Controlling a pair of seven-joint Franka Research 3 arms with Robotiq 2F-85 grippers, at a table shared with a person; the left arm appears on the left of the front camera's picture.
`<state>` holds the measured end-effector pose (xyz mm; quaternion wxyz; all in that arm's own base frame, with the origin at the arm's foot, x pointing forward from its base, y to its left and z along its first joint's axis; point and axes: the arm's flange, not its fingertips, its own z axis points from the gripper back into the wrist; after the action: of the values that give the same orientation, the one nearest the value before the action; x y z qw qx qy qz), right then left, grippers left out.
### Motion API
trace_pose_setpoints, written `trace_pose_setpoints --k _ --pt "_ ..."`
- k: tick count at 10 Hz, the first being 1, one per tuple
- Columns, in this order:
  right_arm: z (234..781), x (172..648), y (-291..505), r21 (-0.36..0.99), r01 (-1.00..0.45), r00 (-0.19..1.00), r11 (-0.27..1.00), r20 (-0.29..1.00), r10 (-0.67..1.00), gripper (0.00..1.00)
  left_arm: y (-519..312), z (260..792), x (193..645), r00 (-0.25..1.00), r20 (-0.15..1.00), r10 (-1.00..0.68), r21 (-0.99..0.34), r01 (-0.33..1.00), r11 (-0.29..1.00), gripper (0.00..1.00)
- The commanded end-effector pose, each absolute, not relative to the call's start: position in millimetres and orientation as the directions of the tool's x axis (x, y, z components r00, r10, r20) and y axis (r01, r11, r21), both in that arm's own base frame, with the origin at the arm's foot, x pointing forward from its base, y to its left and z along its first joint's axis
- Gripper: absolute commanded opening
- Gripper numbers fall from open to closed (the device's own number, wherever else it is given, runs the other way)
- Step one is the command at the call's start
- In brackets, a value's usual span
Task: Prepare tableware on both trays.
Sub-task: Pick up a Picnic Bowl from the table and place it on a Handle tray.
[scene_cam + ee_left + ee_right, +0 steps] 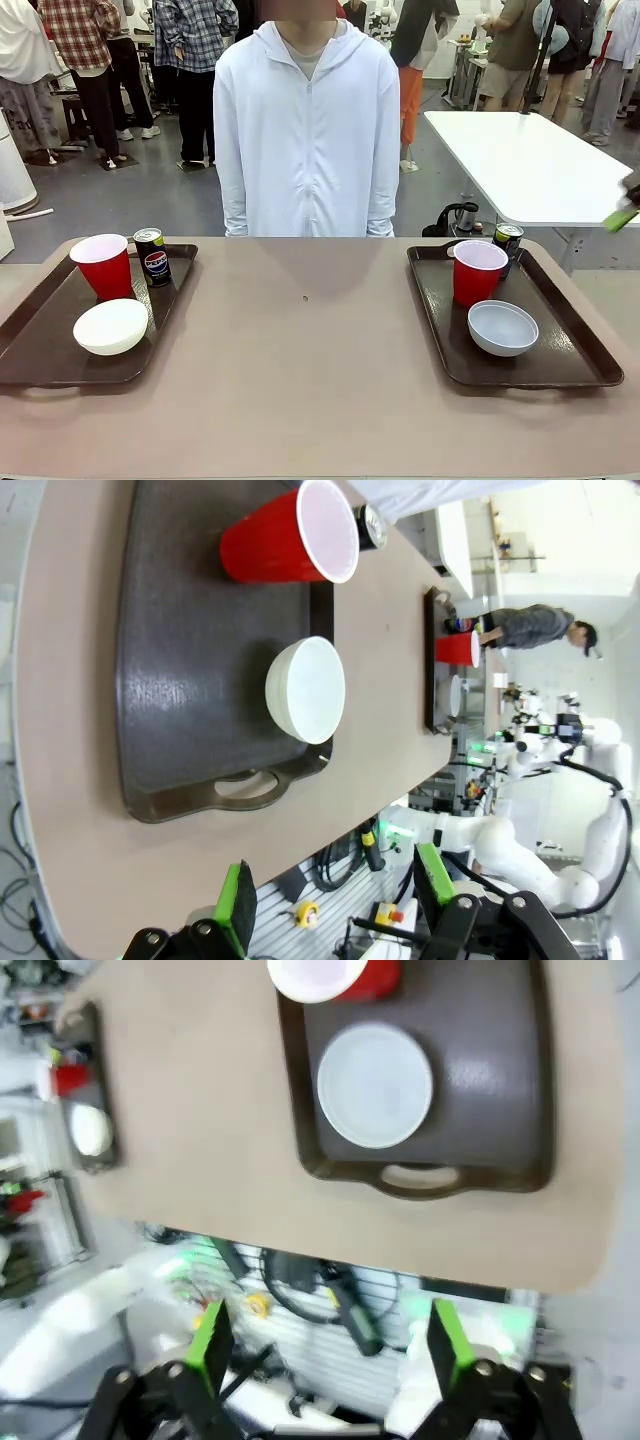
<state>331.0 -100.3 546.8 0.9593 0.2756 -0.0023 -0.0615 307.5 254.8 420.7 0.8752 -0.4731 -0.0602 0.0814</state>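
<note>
We see bare table [300,370] btwn the trays, free passage down the middle, left tray [40,310] front half open beside bowl [110,326], cups and cans block both trays' far ends

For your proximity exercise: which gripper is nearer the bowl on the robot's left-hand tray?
Left. The left gripper hangs open off the table's near edge by that bowl; the right gripper hangs open beside the other tray.

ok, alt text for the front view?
Two dark-brown rectangular plastic trays sit at the left and right of a tan table, each holding a red plastic cup, a small round white bowl and a slim black drink can. A person in white stands behind.
</note>
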Motion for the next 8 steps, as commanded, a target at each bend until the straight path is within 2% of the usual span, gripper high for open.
trace_pose_setpoints --k 1,3,4,7,8 --pt "541.6 357.1 -160.2 0.723 0.134 0.989 0.678 -0.05 -0.141 1.0 255.9 422.4 305.9 0.98 0.04 0.197 -0.843 -0.073 0.533 0.84" --pt "527.0 354.6 -195.6 0.854 0.017 0.997 0.519 0.027 -0.076 1.0 255.9 422.4 305.9 0.98 0.04 0.197 -0.843 -0.073 0.533 0.84" --pt "521.7 347.2 -198.8 0.874 0.007 0.996 0.486 0.036 -0.079 1.0 255.9 422.4 305.9 0.98 0.04 0.197 -0.843 -0.073 0.533 0.84" --pt "516.6 343.2 -170.3 0.898 -0.066 0.998 0.436 0.056 0.035 1.0 255.9 422.4 305.9 0.98 0.04 0.197 -0.843 -0.073 0.533 0.84" --pt "519.3 342.1 -192.8 0.884 -0.006 0.996 0.468 0.045 -0.073 1.0 255.9 422.4 305.9 0.98 0.04 0.197 -0.843 -0.073 0.533 0.84"
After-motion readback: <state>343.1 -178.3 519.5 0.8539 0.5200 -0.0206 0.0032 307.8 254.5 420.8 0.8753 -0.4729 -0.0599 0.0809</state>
